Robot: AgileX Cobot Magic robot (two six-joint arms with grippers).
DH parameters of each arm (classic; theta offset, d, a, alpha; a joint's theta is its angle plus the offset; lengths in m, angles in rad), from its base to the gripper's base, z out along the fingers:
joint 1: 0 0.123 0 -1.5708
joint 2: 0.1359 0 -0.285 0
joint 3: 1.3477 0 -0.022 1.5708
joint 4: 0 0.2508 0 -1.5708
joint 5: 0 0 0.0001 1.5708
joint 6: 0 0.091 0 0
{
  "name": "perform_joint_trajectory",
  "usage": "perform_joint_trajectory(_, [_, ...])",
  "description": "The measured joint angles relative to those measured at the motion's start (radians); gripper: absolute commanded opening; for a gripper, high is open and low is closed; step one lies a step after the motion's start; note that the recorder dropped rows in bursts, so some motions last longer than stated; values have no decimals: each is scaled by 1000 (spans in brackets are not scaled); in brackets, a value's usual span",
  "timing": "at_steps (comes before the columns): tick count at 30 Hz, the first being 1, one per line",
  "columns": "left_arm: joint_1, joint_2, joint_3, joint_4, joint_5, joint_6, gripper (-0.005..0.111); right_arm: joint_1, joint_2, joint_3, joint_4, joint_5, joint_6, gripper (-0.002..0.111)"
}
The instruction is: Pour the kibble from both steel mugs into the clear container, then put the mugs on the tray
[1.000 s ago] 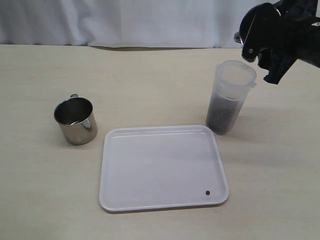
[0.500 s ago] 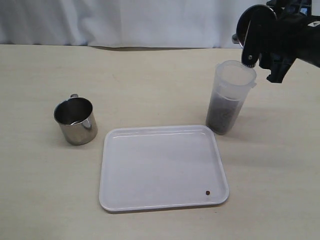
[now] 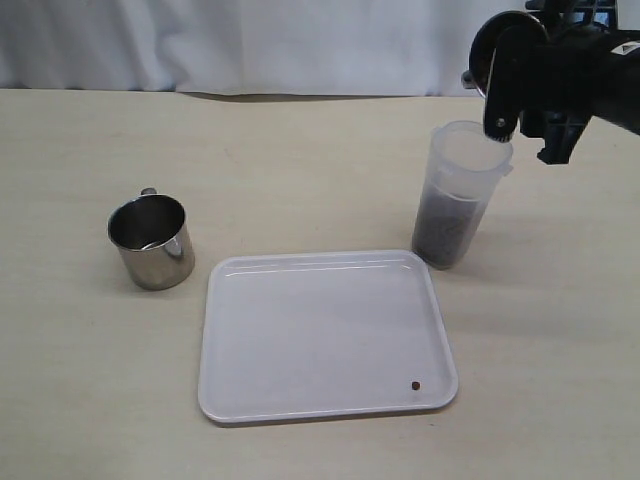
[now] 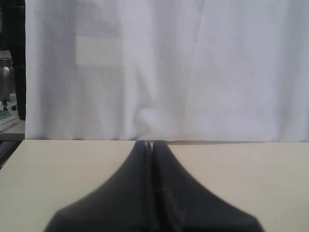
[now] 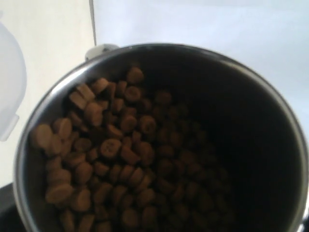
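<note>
High at the far right of the bench (image 3: 90, 420), the right tool (image 3: 524, 112), spread wide around a steel mug (image 5: 251, 121) and gripping it. Held mug tipped well over, mouth facing the wrist camera, with kibble (image 5: 111, 159) heaped against the lower wall and reaching the rim. Right beside it, the clear container (image 3: 455, 190), upright on the bench just past the far right corner of the tray (image 3: 320, 330), mouth open, lower half dark with more kibble. One dark fingertip (image 3: 497, 122) close over the container's rim; touching or not, cannot tell. Tray flat at mid-bench, carrying a single stray pellet (image 3: 414, 384) near its near right corner. Second mug (image 3: 150, 240) upright on the bench left of the tray, apart from it, handle turned to the far side, inside bright and shiny. Left tool (image 4: 151, 144) pinched fully closed with nothing between the fingers, over the bench and aimed at a white curtain (image 4: 169, 72); not seen from the exterior camera.
</note>
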Motion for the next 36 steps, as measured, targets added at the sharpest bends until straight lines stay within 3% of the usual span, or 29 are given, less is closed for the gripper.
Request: perform_joint_trajectory(36, [0,0,0,0,0,0,0,0,0,0,-116,-24,0,5])
